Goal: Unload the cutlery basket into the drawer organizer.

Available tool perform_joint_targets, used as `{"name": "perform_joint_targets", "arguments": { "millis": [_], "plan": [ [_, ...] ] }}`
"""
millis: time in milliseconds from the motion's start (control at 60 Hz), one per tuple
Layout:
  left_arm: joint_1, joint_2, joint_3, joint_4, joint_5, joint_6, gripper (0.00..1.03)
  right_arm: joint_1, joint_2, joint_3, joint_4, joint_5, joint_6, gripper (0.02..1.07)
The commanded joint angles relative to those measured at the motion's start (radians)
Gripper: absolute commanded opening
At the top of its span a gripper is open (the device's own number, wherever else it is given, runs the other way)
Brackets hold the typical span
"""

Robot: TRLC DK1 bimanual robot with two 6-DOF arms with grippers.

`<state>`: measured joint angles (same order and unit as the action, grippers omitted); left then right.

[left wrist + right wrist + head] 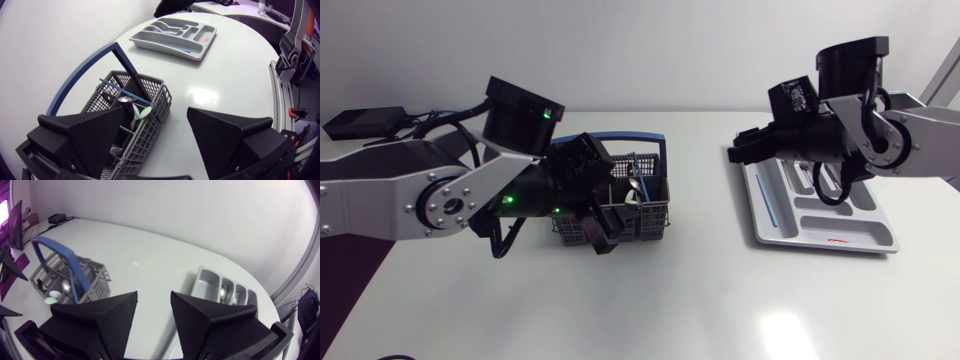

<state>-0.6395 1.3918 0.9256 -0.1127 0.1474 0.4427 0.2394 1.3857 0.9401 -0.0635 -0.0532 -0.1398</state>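
Left gripper (pixel 159 117) is wide open and held above the basket (pixel 152 86), both fingers outside it. Spoon (pixel 128 100) stands tilted in the basket.

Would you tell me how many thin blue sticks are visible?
2 blue sticks: one leaning in the cutlery basket, one lying in the drawer organizer; others may be hidden.

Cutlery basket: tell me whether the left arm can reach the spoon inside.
Probably yes: the left gripper is open over the basket, the spoon stands just ahead of it, and the blue handle leans clear.
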Motion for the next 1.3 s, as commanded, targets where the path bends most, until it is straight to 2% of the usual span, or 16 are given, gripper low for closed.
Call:
{"name": "perform_joint_targets", "arguments": {
  "millis": [0, 100, 250, 367, 467, 650, 883, 933, 1033, 1283],
  "plan": [
    [0.011, 0.004, -0.031, 0.027, -0.009, 0.005, 0.89, 0.064, -0.043, -0.041, 0.002, -0.002, -0.001, 0.53],
    [0.008, 0.018, -0.037, 0.042, -0.046, 0.054, 0.89, 0.126, -0.073, -0.058, 0.001, 0.004, -0.001, 0.53],
    [-0.068, 0.044, -0.094, 0.162, -0.215, 0.238, 0.89, 0.169, -0.103, -0.109, 0.011, 0.004, -0.007, 0.53],
    [-0.095, 0.087, -0.113, 0.229, -0.284, 0.333, 0.89, 0.187, -0.113, -0.156, 0.031, 0.004, -0.012, 0.53],
    [-0.104, 0.099, -0.110, 0.242, -0.298, 0.376, 0.88, 0.190, -0.123, -0.181, 0.044, 0.004, -0.018, 0.53],
    [-0.104, 0.122, -0.067, 0.235, -0.322, 0.450, 0.80, 0.196, -0.159, -0.212, 0.044, 0.004, -0.032, 0.53],
    [-0.114, 0.162, -0.025, 0.222, -0.322, 0.511, 0.60, 0.202, -0.169, -0.262, 0.097, 0.007, -0.047, 0.53],
    [-0.114, 0.171, -0.008, 0.203, -0.322, 0.515, 0.59, 0.202, -0.174, -0.268, 0.102, 0.007, -0.049, 0.53],
    [-0.114, 0.190, 0.032, 0.159, -0.321, 0.525, 0.49, 0.201, -0.177, -0.279, 0.111, 0.007, -0.053, 0.53],
    [-0.100, 0.217, 0.090, 0.094, -0.316, 0.577, 0.36, 0.201, -0.188, -0.302, 0.131, 0.001, -0.058, 0.53]
  ]
}}
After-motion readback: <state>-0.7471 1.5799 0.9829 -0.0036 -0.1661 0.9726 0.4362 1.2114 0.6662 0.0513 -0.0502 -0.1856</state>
